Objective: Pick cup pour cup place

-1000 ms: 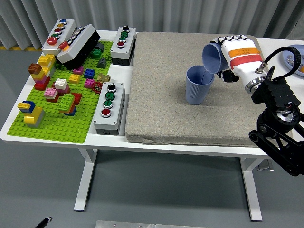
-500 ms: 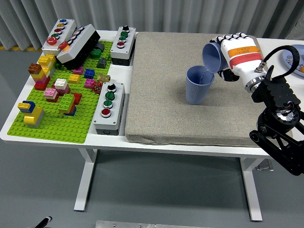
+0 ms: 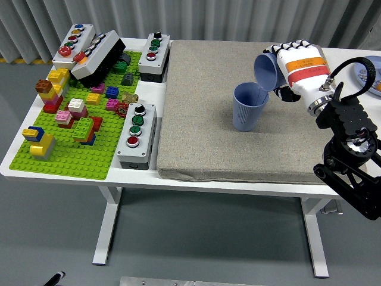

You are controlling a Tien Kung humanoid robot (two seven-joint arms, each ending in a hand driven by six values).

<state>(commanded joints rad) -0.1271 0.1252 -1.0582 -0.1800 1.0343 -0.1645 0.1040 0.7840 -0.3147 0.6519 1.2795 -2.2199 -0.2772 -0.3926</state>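
Cup [image 3: 266, 70], the tilted one, is grasped in the right hand [image 3: 294, 65] over the back half of the grey mat, its mouth held over the rim of the upright cup [image 3: 249, 106] standing on the grey mat [image 3: 202, 107]. If the tilt is misjudged, contents could be spilled past that rim; if the lip is dragged, the upright cup could be tipped. On release, the held cup could be set down askew.

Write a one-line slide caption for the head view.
Right hand tips a blue cup over an upright blue cup on the grey mat.
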